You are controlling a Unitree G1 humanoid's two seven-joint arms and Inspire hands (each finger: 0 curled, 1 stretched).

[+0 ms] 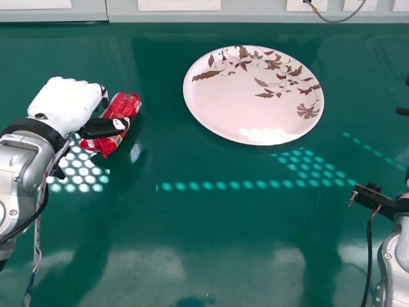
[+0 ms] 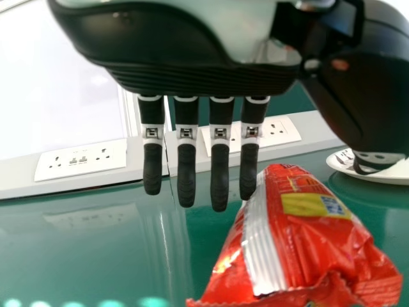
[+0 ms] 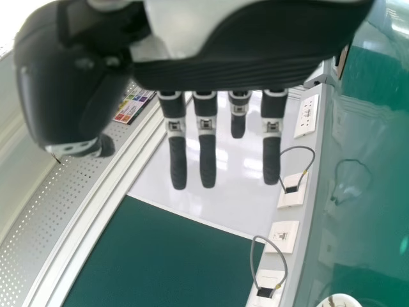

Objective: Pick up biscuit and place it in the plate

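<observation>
Your left robot hand (image 1: 64, 104) is released, straight-fingered, at the red biscuit packet (image 1: 128, 104); you can't tell if they touch. The packet lies on the table (image 1: 223, 243), left of the plate (image 1: 236, 102). Your right robot hand (image 1: 402, 111), far right, is released too.

**Biscuit packet (image 1: 123, 106) left, plate (image 1: 249, 102) right**

On the worktop (image 1: 223, 236), the biscuit packet lies just right of the left robot hand (image 1: 61, 105). Right of the packet, slightly farther back, lies the plate. Socket panels (image 2: 83, 160) line the area behind.
</observation>
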